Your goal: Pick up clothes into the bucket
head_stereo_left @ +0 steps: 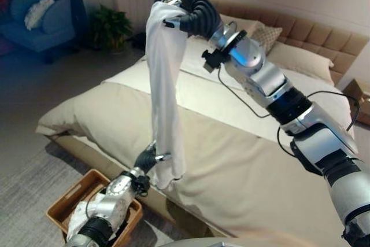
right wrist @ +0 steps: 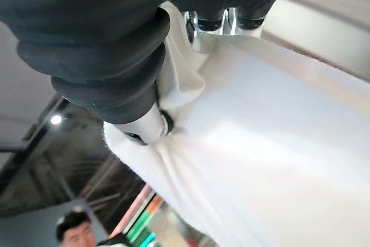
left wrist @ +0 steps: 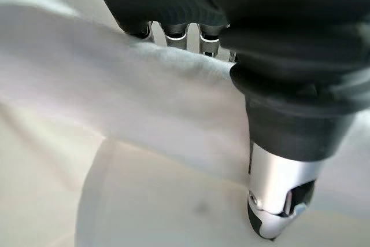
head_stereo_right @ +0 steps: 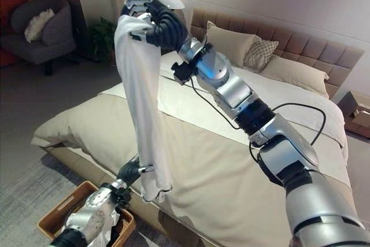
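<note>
Lowest and nearest in the head views, the robot's left hand (head_stereo_left: 149,157) is open around the bottom part of a long white garment (head_stereo_left: 165,96), thumb and fingers on either side of the cloth just above its hanging hem; in the left wrist view the thumb (left wrist: 280,195) lies across the white fabric while the fingers (left wrist: 176,30) disappear behind the fold, so the cloth lies between them. Beside and below that forearm a brown basket (head_stereo_left: 69,198) stands on the grey floor at the foot corner of the bed (head_stereo_left: 243,160), with some pale cloth already lying inside it, partly hidden by the arm. Raised high over the bed, the right hand (head_stereo_left: 182,4) grips the garment's top end; its fingers are curled round a bunched fold, and the right wrist view shows the thumb (right wrist: 144,125) pressed into the cloth with the fingers (right wrist: 214,24) wrapped over its edge. Between the two hands the garment hangs as a tall, nearly vertical strip, clear of the mattress, over the bed's near side edge. Pillows (head_stereo_right: 263,56) lean at the headboard end; an armchair (head_stereo_right: 40,33) with a pale cushion and a green plant (head_stereo_left: 107,27) stand close together across the room.
</note>
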Robot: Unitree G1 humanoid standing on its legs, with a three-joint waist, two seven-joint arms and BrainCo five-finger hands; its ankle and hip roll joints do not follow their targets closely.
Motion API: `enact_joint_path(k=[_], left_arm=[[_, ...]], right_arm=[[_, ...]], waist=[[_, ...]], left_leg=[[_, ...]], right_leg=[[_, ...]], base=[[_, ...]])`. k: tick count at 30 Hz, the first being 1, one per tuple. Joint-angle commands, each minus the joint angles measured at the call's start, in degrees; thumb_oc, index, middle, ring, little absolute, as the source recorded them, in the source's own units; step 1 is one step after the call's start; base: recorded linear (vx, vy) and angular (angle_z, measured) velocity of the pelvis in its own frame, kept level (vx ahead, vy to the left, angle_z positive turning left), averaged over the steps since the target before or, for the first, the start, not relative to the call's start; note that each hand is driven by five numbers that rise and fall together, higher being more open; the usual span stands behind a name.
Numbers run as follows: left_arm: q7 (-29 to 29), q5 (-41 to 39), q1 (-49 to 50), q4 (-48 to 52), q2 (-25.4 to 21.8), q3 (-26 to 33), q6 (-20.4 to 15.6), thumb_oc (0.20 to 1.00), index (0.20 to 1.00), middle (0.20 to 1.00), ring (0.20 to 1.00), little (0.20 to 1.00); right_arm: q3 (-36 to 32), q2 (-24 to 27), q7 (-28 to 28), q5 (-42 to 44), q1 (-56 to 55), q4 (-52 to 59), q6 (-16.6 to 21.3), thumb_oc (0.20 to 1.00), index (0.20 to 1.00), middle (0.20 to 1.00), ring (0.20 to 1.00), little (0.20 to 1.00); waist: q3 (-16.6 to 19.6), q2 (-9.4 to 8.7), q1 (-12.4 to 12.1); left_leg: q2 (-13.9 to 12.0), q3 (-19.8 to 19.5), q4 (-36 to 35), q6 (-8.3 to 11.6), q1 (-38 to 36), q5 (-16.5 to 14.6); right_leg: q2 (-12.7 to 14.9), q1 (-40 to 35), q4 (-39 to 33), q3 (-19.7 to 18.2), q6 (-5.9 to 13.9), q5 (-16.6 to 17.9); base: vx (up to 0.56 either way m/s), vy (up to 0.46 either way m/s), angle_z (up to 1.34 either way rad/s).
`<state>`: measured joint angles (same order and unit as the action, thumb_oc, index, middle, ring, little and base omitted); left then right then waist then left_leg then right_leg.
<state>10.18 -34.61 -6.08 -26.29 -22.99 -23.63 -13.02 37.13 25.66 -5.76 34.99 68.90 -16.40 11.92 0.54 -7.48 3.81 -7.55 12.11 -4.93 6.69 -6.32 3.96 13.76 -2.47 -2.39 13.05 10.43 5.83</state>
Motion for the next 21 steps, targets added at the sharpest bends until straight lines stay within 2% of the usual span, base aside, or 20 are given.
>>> enact_joint_path(k=[1, 2, 6, 9, 10, 11, 12, 13, 16, 21], left_arm=[[-9.33, 9.26, -7.52, 1.23, 0.5, 1.04, -6.43, 1.0, 1.0, 1.0, 1.0, 1.0], [-11.89, 11.13, -8.41, 2.15, 1.09, 1.47, -7.3, 1.0, 1.0, 1.0, 1.0, 1.0], [-16.17, 15.45, -9.85, 4.69, 2.41, 1.01, -7.76, 1.0, 1.0, 1.0, 1.0, 1.0], [-17.6, 18.47, -10.16, 5.58, 2.25, 0.71, -7.89, 1.0, 1.0, 1.0, 1.0, 1.0], [-19.78, 22.52, -9.97, 7.39, 1.34, 1.16, -8.38, 1.0, 1.0, 1.0, 1.0, 1.0], [-19.85, 22.6, -9.92, 7.47, 1.36, 1.15, -8.33, 1.0, 1.0, 1.0, 1.0, 1.0], [-23.48, 28.09, -9.93, 8.8, 0.58, 1.91, -8.74, 1.0, 1.0, 1.0, 1.0, 1.0], [-24.95, 29.99, -9.69, 9.7, 0.44, 2.27, -8.98, 1.0, 1.0, 1.0, 1.0, 1.0], [-27.44, 33.5, -8.95, 11.79, -0.09, 2.64, -8.86, 1.0, 1.0, 1.0, 1.0, 1.0], [-27.08, 32.47, -7.44, 14.65, -0.48, 3.09, -9.34, 1.0, 1.0, 1.0, 1.0, 1.0]], right_arm=[[-0.9, 4.41, 1.78, 1.75, 2.93, 3.04, 2.08, 0.2, 0.2, 0.2, 0.2, 0.2], [-0.76, 5.11, 2.09, 1.73, 2.4, 3.83, 2.15, 0.2, 0.2, 0.2, 0.2, 0.2], [-0.46, 8.36, 2.52, 2.46, 1.15, 6.4, 2.47, 0.2, 0.2, 0.2, 0.2, 0.2], [-0.38, 9.38, 2.49, 2.57, 0.21, 6.91, 2.5, 0.2, 0.2, 0.2, 0.2, 0.2], [-0.15, 10.71, 2.73, 2.48, -0.15, 7.28, 2.61, 0.2, 0.2, 0.2, 0.2, 0.2], [-0.15, 10.72, 2.73, 2.48, -0.17, 7.3, 2.61, 0.2, 0.2, 0.2, 0.2, 0.2], [0.24, 11.13, 2.97, 2.44, -0.26, 7.0, 2.92, 0.2, 0.2, 0.2, 0.2, 0.2], [0.41, 11.37, 3.38, 2.64, -0.08, 6.88, 3.05, 0.2, 0.2, 0.2, 0.2, 0.2], [1.12, 11.7, 4.21, 3.34, 1.02, 6.34, 3.31, 0.2, 0.2, 0.2, 0.2, 0.2], [1.16, 11.71, 4.85, 3.3, 1.09, 5.65, 3.34, 0.2, 0.2, 0.2, 0.2, 0.2]], waist=[[-0.07, -2.3, -0.61], [-0.14, -2.41, -0.84], [-0.3, -2.68, -1.28], [-0.26, -2.68, -1.4], [-0.25, -2.65, -1.55], [-0.26, -2.64, -1.56], [-0.23, -2.65, -1.79], [-0.25, -2.68, -1.87], [-0.27, -2.7, -1.89], [-0.26, -2.59, -1.99]], left_leg=[[1.02, -0.76, 5.55, -1.72, 0.76, -4.71], [0.98, -0.92, 5.58, -1.68, 0.85, -4.66], [0.9, -1.26, 5.59, -1.66, 1.21, -4.56], [0.84, -1.34, 5.55, -1.62, 1.3, -4.52], [0.83, -1.36, 5.44, -1.55, 1.28, -4.49], [0.82, -1.36, 5.42, -1.55, 1.26, -4.48], [0.78, -1.36, 5.38, -1.49, 1.23, -4.46], [0.74, -1.37, 5.36, -1.44, 1.23, -4.43], [0.63, -1.31, 5.26, -1.37, 1.23, -4.41], [0.68, -1.3, 5.13, -1.32, 1.28, -4.33]], right_leg=[[3.75, 1.39, 3.04, -0.37, 3.35, 6.27], [3.74, 1.31, 2.98, -0.14, 3.35, 6.11], [3.76, 1.13, 2.9, 0.56, 3.36, 5.76], [3.76, 1.06, 2.81, 0.84, 3.4, 5.58], [3.68, 0.96, 2.73, 1.01, 3.4, 5.39], [3.68, 0.94, 2.72, 1.02, 3.4, 5.39], [3.68, 0.9, 2.61, 1.16, 3.4, 5.27], [3.68, 0.88, 2.57, 1.22, 3.43, 5.3], [3.72, 0.88, 2.56, 1.33, 3.46, 5.25], [3.73, 0.81, 2.45, 1.48, 3.43, 5.18]], base=[[-0.02, -0.009, 0.06], [-0.01, -0.012, 0.11], [-0.01, -0.009, 0.08], [0.0, -0.006, 0.04], [0.0, -0.001, 0.04], [-0.01, -0.007, 0.04], [-0.01, -0.013, 0.03], [-0.01, -0.012, 0.04], [0.0, -0.003, 0.01], [0.0, 0.0, 0.0]])
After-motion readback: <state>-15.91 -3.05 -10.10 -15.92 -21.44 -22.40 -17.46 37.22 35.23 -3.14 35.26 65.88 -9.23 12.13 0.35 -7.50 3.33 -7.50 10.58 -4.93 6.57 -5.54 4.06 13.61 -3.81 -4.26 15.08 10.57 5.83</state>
